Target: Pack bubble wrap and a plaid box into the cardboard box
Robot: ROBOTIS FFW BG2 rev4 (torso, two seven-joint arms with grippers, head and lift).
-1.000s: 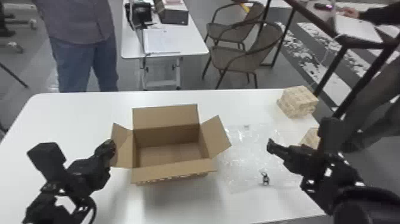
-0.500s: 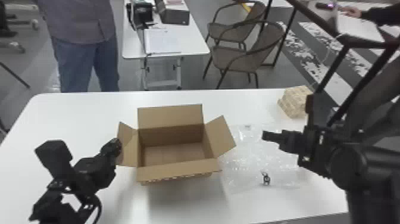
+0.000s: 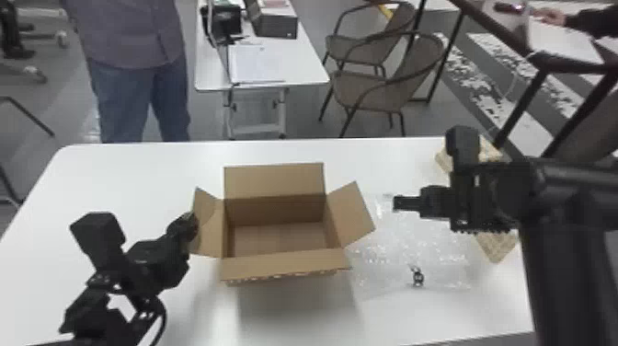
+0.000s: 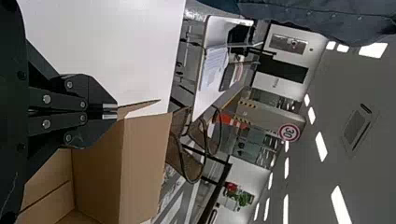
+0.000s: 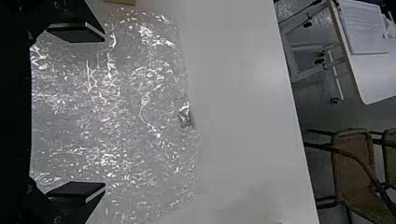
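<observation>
The cardboard box (image 3: 287, 265) has slid slightly to the right on the tabletop (image 3: 133, 170), and the left hand (image 4: 110, 111) has gone along with it. That hand's fingers are pressed together at the outer edge of the left flap (image 3: 209, 225); as far as the view allows, they pinch it. So the box has come a little nearer to the bubble wrap (image 3: 391, 239), and the grip should steady it for loading.

The right hand (image 5: 103, 113) has moved left and toward the far side, and its arm (image 3: 561, 276) has swung further in from the right. Its two fingers are spread wide above the wrap, with nothing between them. The wrap lies flat just to the right of the box, part of it beneath the right flap.

Two plaid boxes sit at the right, one far (image 3: 443, 161) and one near (image 3: 496, 248), each partly behind the right arm. Packing is at its start, I judge: wrap first. The hand must get down and gather it; thin, slippery film could escape a shallow pinch.
</observation>
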